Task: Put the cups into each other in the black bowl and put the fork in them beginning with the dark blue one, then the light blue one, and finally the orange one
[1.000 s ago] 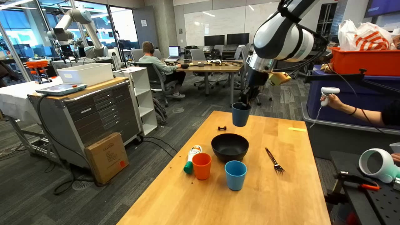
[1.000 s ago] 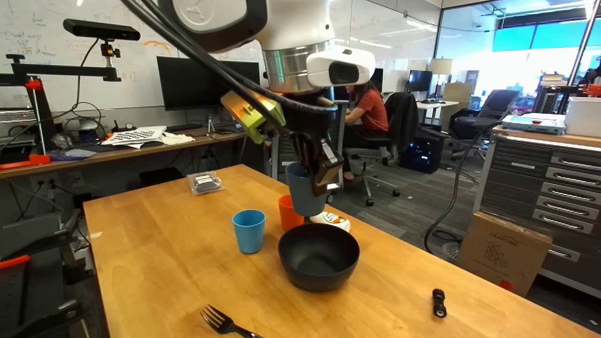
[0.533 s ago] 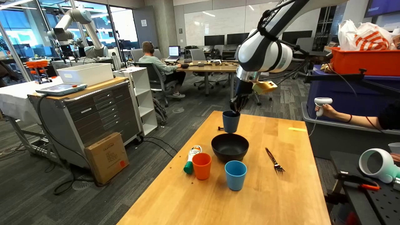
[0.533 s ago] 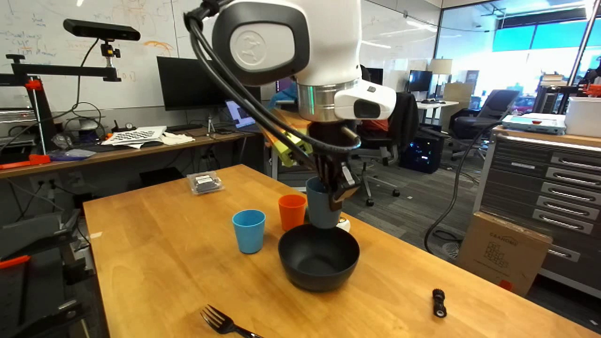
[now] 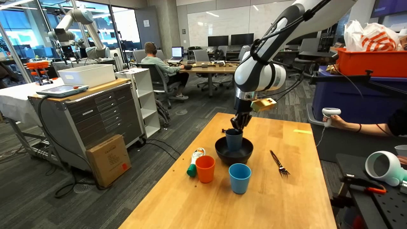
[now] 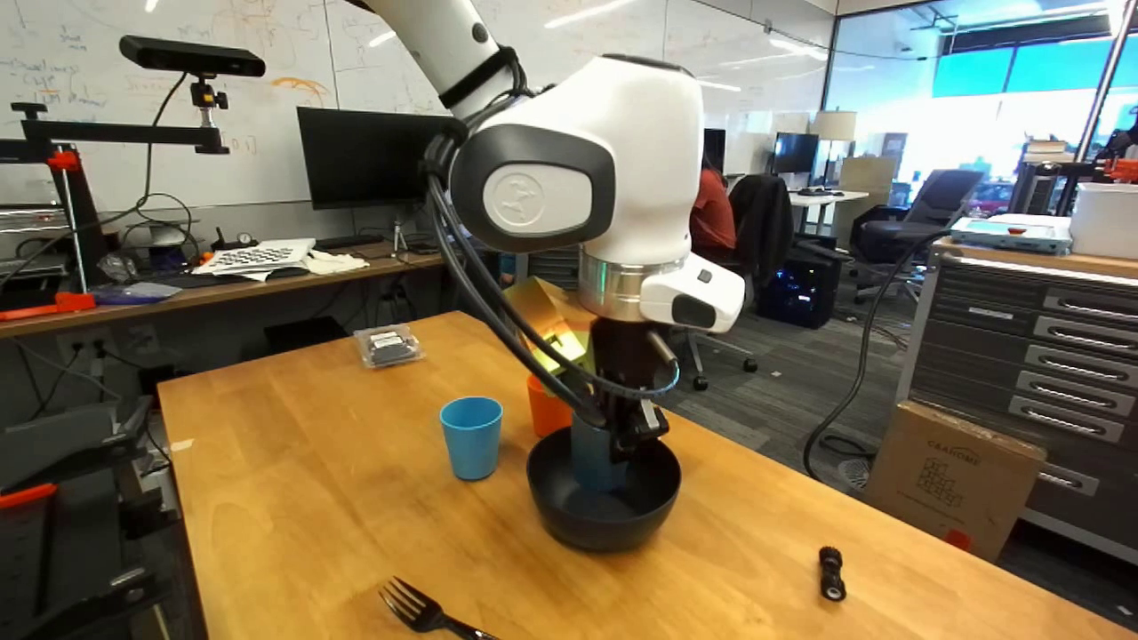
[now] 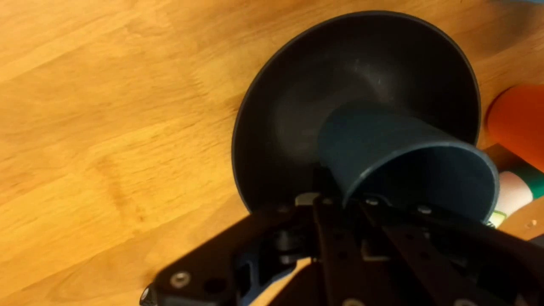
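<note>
End effector [image 5: 238, 128]: fingers drawn together on the thin wall of the dark blue cup [image 5: 234, 142], clamped at its rim; one finger inside, one outside in the wrist view
Dark blue cup: close to upright, its lower part within the black bowl [image 6: 605, 526]; contact with the bottom, cannot tell
Black bowl: on the tabletop [image 5: 270, 203], below the end effector
Orange cup [image 5: 205, 170]: upright, just beside the bowl, next to a white-and-green bottle [image 5: 195, 160]
Light blue cup [image 5: 240, 180]: upright, near the bowl
Fork [image 5: 279, 163]: lying on the tabletop, apart from the bowl
</note>
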Controlling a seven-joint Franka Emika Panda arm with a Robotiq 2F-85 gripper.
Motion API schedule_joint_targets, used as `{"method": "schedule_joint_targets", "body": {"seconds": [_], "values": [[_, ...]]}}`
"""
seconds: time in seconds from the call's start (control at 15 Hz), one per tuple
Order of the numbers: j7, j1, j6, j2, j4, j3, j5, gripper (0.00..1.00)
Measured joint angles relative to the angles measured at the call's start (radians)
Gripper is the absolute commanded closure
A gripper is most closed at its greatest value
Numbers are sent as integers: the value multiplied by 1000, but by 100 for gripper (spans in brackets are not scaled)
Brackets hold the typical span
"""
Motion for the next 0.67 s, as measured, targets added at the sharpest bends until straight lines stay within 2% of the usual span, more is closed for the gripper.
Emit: {"method": "schedule_joint_targets", "body": {"seconds": [0.2,0.27,0.33,0.47,0.67], "values": [[9,0,8,40,15,2,0,99],[11,0,13,49,19,3,0,86],[12,0,16,56,22,3,0,68],[15,0,22,65,24,3,-7,55],[17,0,34,66,25,5,-14,30]]}}
